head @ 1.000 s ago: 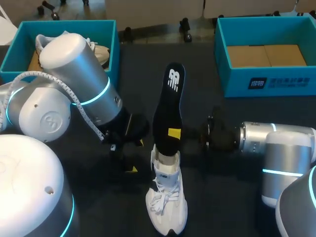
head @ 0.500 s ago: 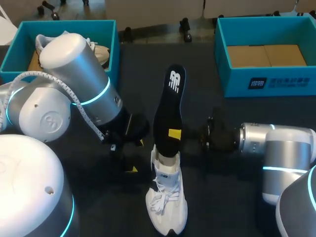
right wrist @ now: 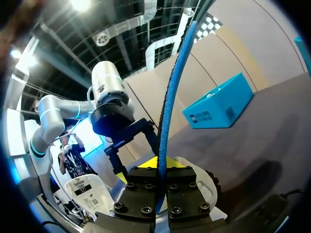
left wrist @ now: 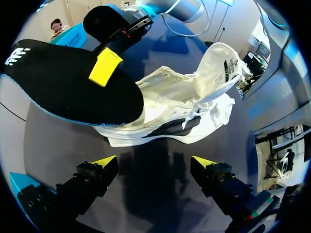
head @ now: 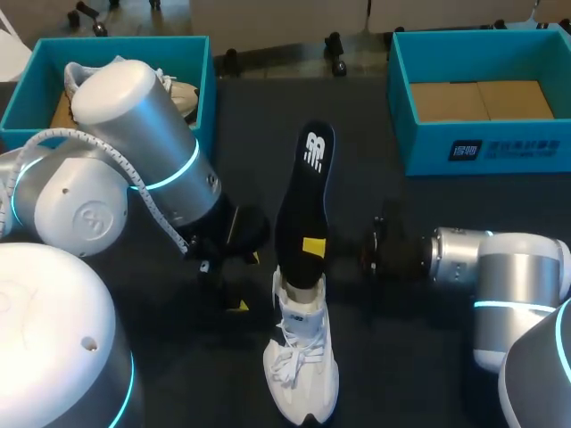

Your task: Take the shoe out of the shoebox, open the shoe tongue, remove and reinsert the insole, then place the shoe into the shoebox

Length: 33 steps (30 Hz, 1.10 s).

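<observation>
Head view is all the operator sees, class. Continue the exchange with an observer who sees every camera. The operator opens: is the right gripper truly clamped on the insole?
Observer: Yes. The right wrist view shows the insole edge-on, pinched between both fingers of the right gripper.
Operator: And the left gripper?
Observer: Open. In its own wrist view the left gripper holds nothing; the white shoe sits ahead of its spread fingers, not between them.
Operator: Is the tongue open?
Observer: Yes, the tongue is pulled back toward the toe, its inner label showing.
</observation>
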Motion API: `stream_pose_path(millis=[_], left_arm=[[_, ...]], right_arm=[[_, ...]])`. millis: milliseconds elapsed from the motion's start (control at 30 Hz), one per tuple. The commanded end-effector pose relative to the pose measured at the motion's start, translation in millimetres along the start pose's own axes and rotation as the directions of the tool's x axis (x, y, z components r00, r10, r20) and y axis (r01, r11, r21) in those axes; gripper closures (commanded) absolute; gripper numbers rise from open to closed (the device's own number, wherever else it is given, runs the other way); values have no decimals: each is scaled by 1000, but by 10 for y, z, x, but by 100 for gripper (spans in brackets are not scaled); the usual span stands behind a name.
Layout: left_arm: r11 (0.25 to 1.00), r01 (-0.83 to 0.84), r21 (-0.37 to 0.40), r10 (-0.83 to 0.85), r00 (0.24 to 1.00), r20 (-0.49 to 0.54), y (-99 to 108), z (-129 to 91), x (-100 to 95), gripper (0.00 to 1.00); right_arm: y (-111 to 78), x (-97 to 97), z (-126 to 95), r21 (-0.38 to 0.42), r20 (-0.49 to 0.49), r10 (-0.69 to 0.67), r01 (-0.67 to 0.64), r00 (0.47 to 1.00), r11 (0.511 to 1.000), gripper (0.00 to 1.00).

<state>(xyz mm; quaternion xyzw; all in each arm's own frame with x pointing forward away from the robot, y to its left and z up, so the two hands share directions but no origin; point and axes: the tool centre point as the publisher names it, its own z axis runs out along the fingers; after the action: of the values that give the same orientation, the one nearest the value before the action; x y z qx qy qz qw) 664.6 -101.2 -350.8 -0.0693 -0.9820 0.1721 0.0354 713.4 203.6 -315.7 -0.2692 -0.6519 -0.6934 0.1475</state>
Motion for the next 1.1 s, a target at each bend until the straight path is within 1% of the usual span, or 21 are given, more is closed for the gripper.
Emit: stream_pose_path(millis=[33, 367, 767, 933, 1100], left_arm=[[1000, 0, 0, 0, 1000, 1, -1, 8, 1, 0], [1000, 0, 0, 0, 1000, 1, -1, 8, 1, 0], [1000, 0, 0, 0, 1000, 1, -1, 8, 1, 0], [1000, 0, 0, 0, 1000, 1, -1, 8, 1, 0], [1000, 0, 0, 0, 1000, 1, -1, 8, 1, 0]], right_arm=[[-37, 25, 8, -4, 3, -2, 2, 1000, 1000, 100], [-114, 30, 29, -15, 1, 3, -3, 1000, 1000, 100], [-124, 45, 38, -2, -1, 6, -6, 1000, 1000, 100], [-121, 34, 23, -3, -14, 3, -3, 1000, 1000, 100], [-161, 39, -16, -3, -20, 6, -6, 1000, 1000, 100]])
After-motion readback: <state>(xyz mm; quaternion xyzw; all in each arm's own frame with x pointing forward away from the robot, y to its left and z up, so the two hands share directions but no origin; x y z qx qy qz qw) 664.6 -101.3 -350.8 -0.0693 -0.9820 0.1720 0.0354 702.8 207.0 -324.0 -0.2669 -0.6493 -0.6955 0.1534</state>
